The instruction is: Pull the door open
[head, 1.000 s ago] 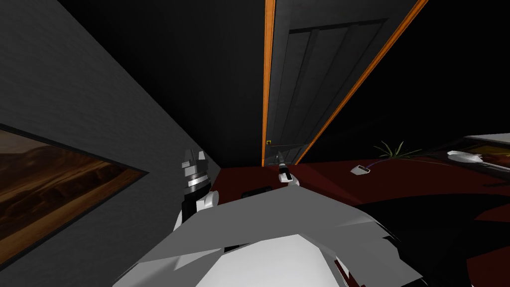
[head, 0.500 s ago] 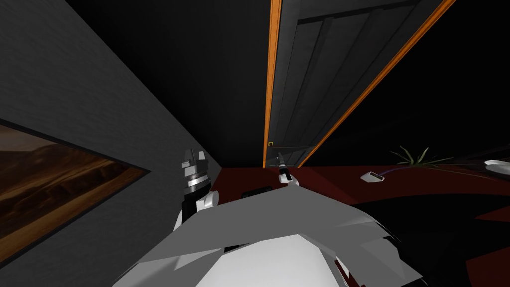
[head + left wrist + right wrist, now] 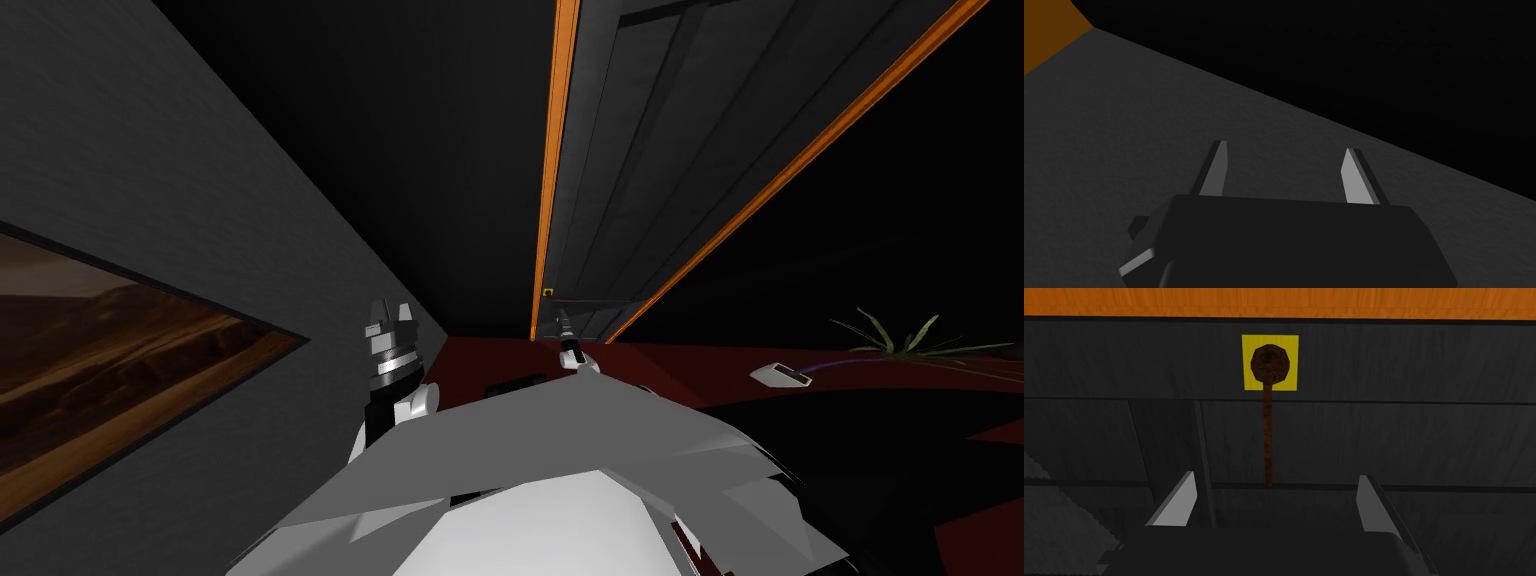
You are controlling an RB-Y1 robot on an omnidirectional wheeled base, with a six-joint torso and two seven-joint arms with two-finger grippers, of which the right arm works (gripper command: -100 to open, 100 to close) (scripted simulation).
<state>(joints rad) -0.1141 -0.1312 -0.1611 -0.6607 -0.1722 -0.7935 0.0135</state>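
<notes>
Straight ahead of the R gripper point(image 3: 1276, 476), jaws apart, the dark door point(image 3: 1404, 438) is faced; its brown lever handle point(image 3: 1267, 433) on a yellow plate point(image 3: 1250, 382) is resolved in R wrist view. L gripper point(image 3: 1286, 146), also spread, is pointed at a grey wall point(image 3: 1124, 150).

The head camera looks steeply down at the door point(image 3: 640, 150), the right wrist camera faces that same door from close, its handle point(image 3: 1268, 433) just ahead of the right end effector point(image 3: 1276, 475), and the left wrist camera faces a grey wall point(image 3: 1124, 150).
</notes>
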